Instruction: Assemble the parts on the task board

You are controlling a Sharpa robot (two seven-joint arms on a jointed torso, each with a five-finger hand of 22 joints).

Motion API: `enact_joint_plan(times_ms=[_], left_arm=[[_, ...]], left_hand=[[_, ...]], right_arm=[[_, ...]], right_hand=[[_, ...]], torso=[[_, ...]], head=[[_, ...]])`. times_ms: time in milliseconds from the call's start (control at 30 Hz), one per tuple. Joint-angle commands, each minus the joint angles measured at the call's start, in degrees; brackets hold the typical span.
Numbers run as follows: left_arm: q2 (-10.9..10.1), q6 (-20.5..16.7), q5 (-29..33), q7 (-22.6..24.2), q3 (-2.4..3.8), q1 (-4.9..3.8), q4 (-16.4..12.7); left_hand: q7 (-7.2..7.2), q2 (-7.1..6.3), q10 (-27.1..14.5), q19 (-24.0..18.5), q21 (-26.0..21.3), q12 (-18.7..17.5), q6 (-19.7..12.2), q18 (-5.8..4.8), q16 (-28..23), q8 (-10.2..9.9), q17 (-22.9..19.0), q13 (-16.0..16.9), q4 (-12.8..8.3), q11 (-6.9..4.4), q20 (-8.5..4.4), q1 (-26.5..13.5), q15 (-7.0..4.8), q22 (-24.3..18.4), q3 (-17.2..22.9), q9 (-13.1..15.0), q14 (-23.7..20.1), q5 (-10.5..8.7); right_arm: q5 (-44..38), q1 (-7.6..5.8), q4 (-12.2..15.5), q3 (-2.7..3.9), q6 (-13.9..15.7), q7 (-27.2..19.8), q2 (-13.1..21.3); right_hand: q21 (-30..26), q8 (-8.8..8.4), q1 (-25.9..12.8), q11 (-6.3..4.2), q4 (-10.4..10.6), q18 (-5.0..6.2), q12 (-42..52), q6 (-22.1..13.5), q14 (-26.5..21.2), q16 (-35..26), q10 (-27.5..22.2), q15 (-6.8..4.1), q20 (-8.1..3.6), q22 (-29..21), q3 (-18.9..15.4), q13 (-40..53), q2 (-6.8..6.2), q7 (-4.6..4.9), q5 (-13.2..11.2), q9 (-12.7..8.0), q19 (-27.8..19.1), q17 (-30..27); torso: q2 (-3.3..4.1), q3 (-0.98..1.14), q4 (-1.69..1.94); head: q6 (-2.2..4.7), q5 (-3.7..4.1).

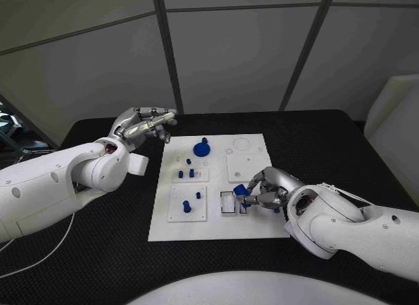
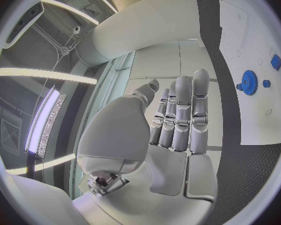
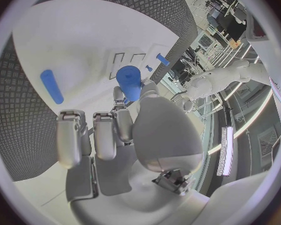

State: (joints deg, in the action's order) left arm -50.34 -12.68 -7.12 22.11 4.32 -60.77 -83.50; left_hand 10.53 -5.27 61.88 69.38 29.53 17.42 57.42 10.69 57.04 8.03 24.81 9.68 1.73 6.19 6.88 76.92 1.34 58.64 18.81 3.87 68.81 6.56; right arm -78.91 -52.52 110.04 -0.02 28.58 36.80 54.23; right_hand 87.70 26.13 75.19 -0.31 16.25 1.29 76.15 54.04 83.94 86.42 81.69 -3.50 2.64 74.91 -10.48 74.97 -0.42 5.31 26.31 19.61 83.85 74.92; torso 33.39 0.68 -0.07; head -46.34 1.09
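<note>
My right hand [image 1: 263, 190] pinches a blue peg [image 3: 129, 81] just above the white board [image 1: 255, 225], near its slotted block [image 1: 230, 202]. My left hand [image 1: 147, 123] hovers empty, fingers loosely curled, beside the board. Next, I judge, comes lowering the peg squarely into its seat.

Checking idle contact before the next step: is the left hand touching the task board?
Apart. In the head view, the left hand hovers over black table beyond the task board, its fingers holding nothing.
</note>
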Motion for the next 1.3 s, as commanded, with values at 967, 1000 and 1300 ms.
enact_joint_plan(times_ms=[967,1000,1300], left_arm=[[0.5,0.6,0.2,0.1,0.04,-0.10,-0.2],[0.5,0.6,0.2,0.1,0.04,-0.10,-0.2],[0.3,0.6,0.2,0.0,0.04,-0.10,-0.1]], left_hand=[[-0.09,0.08,-0.4,-0.2,-0.1,0.2,-0.3,-0.43,0.2,0.1,-0.1,0.1,0.0,-0.15,0.16,0.4,0.08,-0.1,-0.3,0.0,-0.4,0.07],[-0.09,0.08,-0.4,-0.2,-0.1,0.2,-0.3,-0.43,0.2,0.1,-0.1,0.1,0.0,-0.15,0.16,0.4,0.08,-0.1,-0.3,0.0,-0.4,0.07],[-0.09,0.08,-0.4,-0.2,-0.1,0.2,-0.3,-0.43,0.2,0.1,-0.1,0.1,0.0,-0.15,0.16,0.4,0.08,-0.1,-0.3,0.0,-0.4,0.07]], right_arm=[[0.5,-0.15,-5.2,0.11,-6.9,2.0,-7.5],[0.1,-0.15,-5.2,0.11,-6.8,2.0,-7.6],[-2.9,-0.15,-5.0,0.11,-5.2,2.5,-6.8]], right_hand=[[0.2,1.13,-8.7,-1.18,0.4,-0.57,-2.9,4.2,4.4,-0.1,0.6,-1.58,-1.36,12.5,-5.2,0.5,2.33,-2.64,-8.6,3.8,4.7,6.4],[0.2,1.10,-10.1,-1.14,0.4,-0.56,-3.1,4.1,4.4,-0.1,0.6,-1.56,-1.36,12.4,-5.9,0.5,2.29,-2.63,-11.5,4.1,4.7,6.4],[0.0,0.87,-17.5,-1.03,0.6,-0.49,-5.0,3.7,4.3,-0.5,0.1,-1.46,-1.25,12.2,-4.3,-0.4,-0.55,-2.50,-19.6,5.7,4.6,5.9]], torso=[[0.09,0.08,-0.07],[0.07,0.07,-0.10],[0.04,0.13,-0.24]], head=[[-0.10,-0.91],[-0.11,-0.95],[-0.10,-1.05]])
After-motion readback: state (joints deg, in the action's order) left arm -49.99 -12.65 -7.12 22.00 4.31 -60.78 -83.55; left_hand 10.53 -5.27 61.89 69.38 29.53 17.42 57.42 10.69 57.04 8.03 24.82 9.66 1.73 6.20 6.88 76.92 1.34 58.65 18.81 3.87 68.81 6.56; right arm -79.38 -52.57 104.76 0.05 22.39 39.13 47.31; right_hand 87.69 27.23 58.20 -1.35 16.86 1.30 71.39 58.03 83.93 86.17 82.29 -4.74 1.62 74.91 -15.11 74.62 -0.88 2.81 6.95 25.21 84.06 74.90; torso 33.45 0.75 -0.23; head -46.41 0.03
